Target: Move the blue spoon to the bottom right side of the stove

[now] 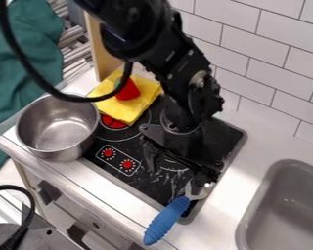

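the black two-finger gripper (180, 175) stands with its fingers parted by a moderately wide gap, through which the dark stovetop is visible. nothing is clasped between them. one finger lies toward the left of the view, above the stove (152, 188); the other lies toward the right, close to the metal head of the blue-handled spoon (166, 222). contact there is hard to judge, black against black, though the finger and spoon appear at least very near. the robot arm (189, 73) enters from the top edge, slants down to the right, and bends at the wrist so that the gripper hangs over the stove's right half. the spoon is situated at the stove's bottom corner in the view: its head lies over the right part of the surface, and its ribbed handle extends down and left across the front rim, over the counter (251, 146). a steel saucepan (57, 127) occupies the stove's left side; behind it is a yellow cloth (113, 105) bearing a red object (127, 91).
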Controlling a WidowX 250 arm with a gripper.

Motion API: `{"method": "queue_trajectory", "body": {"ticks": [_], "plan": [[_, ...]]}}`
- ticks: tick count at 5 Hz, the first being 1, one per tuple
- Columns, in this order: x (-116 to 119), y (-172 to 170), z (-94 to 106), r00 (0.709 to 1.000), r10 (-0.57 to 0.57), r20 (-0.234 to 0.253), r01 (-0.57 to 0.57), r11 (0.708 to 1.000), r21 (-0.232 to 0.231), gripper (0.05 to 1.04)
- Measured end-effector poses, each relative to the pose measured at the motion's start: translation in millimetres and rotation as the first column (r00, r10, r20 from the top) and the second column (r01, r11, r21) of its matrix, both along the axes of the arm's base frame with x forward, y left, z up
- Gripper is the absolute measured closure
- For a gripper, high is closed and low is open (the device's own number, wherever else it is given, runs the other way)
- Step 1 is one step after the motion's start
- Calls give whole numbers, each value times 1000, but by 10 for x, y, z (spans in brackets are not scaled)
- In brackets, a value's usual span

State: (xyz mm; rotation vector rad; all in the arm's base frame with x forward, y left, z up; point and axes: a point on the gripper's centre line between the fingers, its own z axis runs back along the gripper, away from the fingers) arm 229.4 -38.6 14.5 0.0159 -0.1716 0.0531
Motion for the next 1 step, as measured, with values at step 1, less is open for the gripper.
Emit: {"method": "queue_trajectory", "body": {"ticks": [1], "plan": [[10,20,18,1000,6,7,-6,1000,-11,77]]}}
